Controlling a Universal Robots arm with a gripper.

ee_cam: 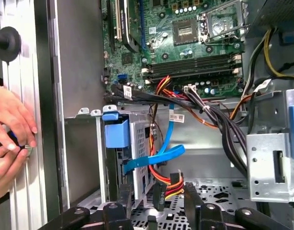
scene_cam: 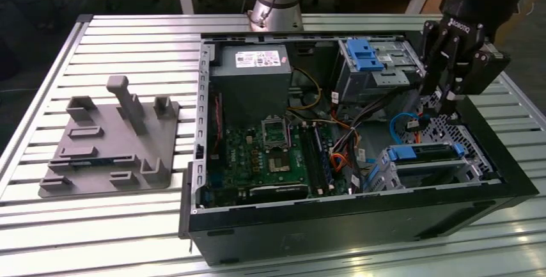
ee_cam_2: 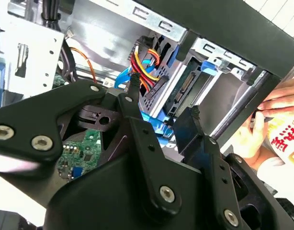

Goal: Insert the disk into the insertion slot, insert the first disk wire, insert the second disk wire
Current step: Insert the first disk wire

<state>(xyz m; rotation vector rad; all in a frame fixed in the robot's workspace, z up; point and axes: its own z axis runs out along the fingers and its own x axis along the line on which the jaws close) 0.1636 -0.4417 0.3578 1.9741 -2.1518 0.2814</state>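
The black gripper [ee_cam: 175,188] hangs over the disk end of the open black computer case [scene_cam: 341,216], its fingers [ee_cam_2: 192,117] standing apart with nothing clamped between them. Just beside them is the dark plug on the bundle of thin red, yellow and orange wires [ee_cam: 161,176]. In the first wrist view it lies in the gap between the two tips, but I cannot tell whether either pad touches it.

Next out is the second disk wire [ee_cam: 159,157], a thin flat bright blue cable, which loops loosely past the bundle and is not plugged in (its free run sags across the cage mouth).

Just beyond lies the disk [ee_cam_2: 185,88], a flat silver hard drive in a bright blue plastic carrier. It is seated in the insertion slot [scene_cam: 384,176], a perforated silver-grey sheet-metal cage, so that step looks done. In the exterior view the drive stands upright with its narrow connector edge facing up. In the second wrist view its connector edge faces the fingers, so the sockets lie straight ahead of the tips and a little below them.

Farther off are the green motherboard [ee_cam: 185,48] and a person's hands [ee_cam: 10,124] resting at the case rim. A grey moulded fixture [scene_cam: 111,142] sits well apart on the slatted metal desk [scene_cam: 128,40].
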